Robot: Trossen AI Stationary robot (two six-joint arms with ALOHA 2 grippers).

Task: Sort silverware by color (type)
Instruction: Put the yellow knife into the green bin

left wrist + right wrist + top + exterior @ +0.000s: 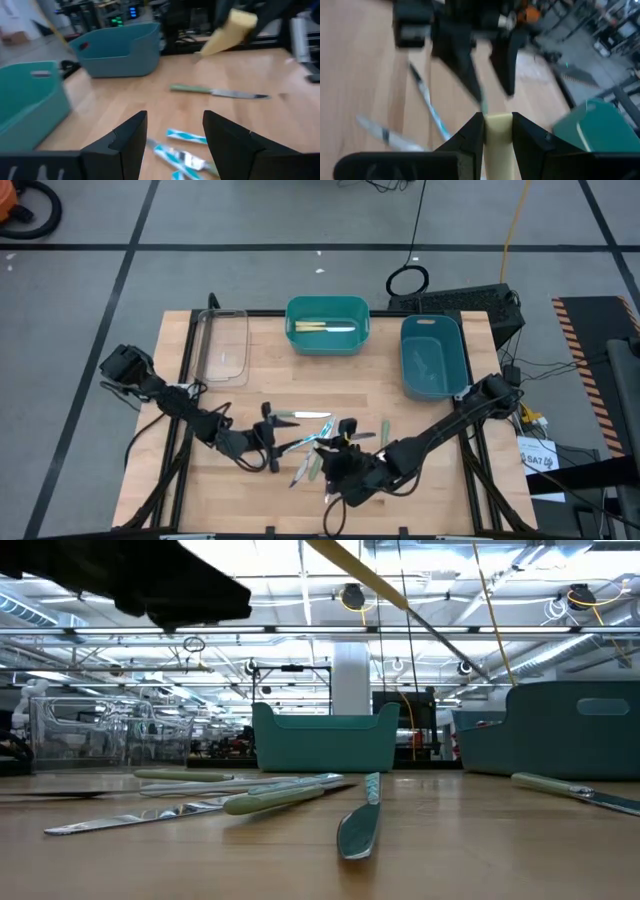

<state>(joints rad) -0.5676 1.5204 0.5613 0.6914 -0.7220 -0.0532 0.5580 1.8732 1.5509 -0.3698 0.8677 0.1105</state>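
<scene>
Your right gripper (pixel 497 125) is clamped on a yellow-handled utensil (pixel 498 142), left gripper (pixel 175 135) gaping empty nearby; next, hand it over to the left gripper.

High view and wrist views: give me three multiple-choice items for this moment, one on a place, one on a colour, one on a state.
1. Where do the two sorted utensils lie?
A. clear tray
B. teal bin
C. blue bin

2. What colour is the handle in the right claw?
A. yellow
B. light blue
C. red

3. How does the left claw stand?
A. shut on a knife
B. open and empty
C. shut on a bin's rim

Key: 1 B, both lie inside the teal bin, while the clear tray and blue bin hold none. 2 A, a yellow handle sits between the right claw fingers. 3 B, the left claw shows a bare gap above the table.
</scene>
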